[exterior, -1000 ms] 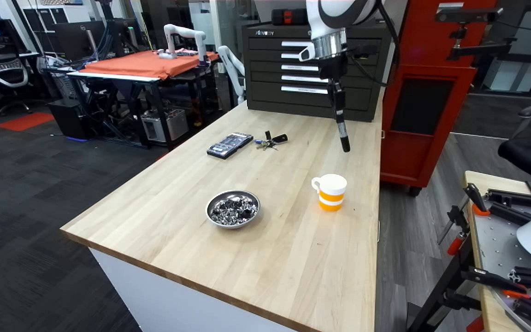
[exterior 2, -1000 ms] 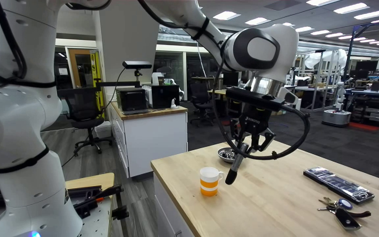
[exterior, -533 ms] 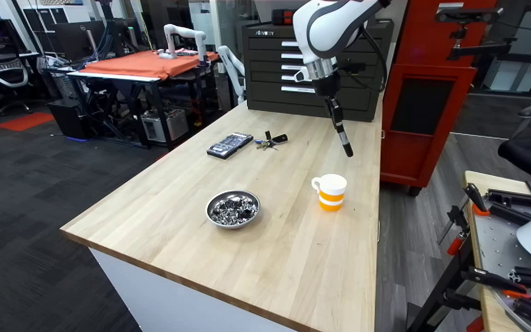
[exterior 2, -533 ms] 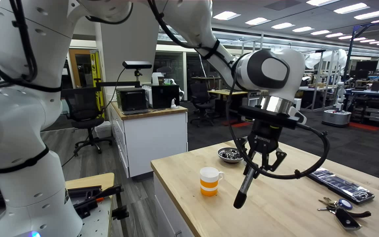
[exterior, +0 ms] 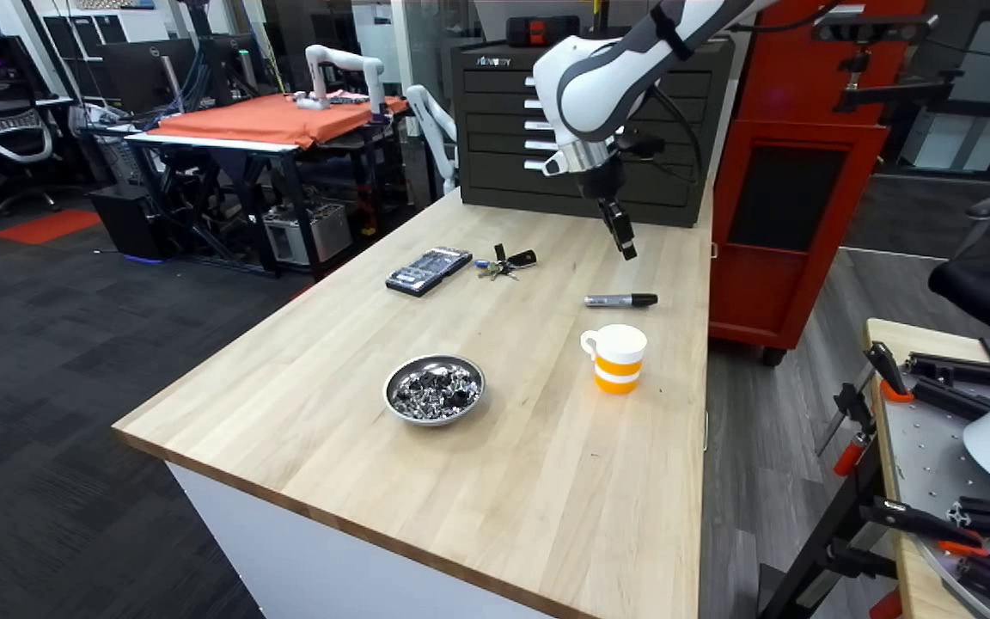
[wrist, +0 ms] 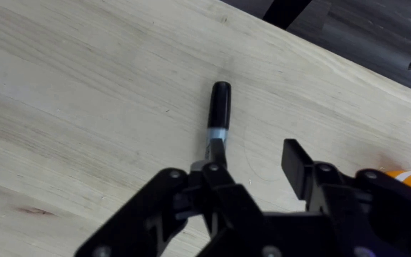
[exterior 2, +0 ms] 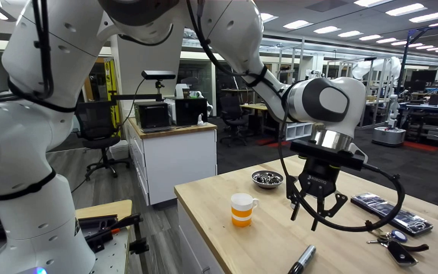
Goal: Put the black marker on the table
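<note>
The marker (exterior: pixel 620 301) lies flat on its side on the surface (exterior: pixel 538 481), between the mug (exterior: pixel 618 359) and the drawer chest (exterior: pixel 499 125), so the task looks met, with only the arm's retreat left. The spot seems sensible: near the mug without touching it, and well apart from the bowl (exterior 2: pixel 267 186), the case (exterior: pixel 428 272) and the keys (exterior: pixel 508 260). The marker sits roughly crosswise, its black cap (wrist: pixel 220 107) toward the long edge (wrist: pixel 319 51); should it roll, it would probably head for the mug or the chest rather than over that side. The end effector (exterior 2: pixel 304 222) hangs above it holding nothing, its fingers (wrist: pixel 294 167) spread apart. In the wrist view a finger crosses in front of the grey barrel (wrist: pixel 217 135), yet both exterior views show a gap between fingertips and marker. The spread presumably lets the fingers lift away without dragging the marker along. The arm (exterior 2: pixel 242 42) reaches out over the surface and bends steeply down at the wrist, leaving the end effector tilted rather than plumb; rising first would likely be the safest way out.
</note>
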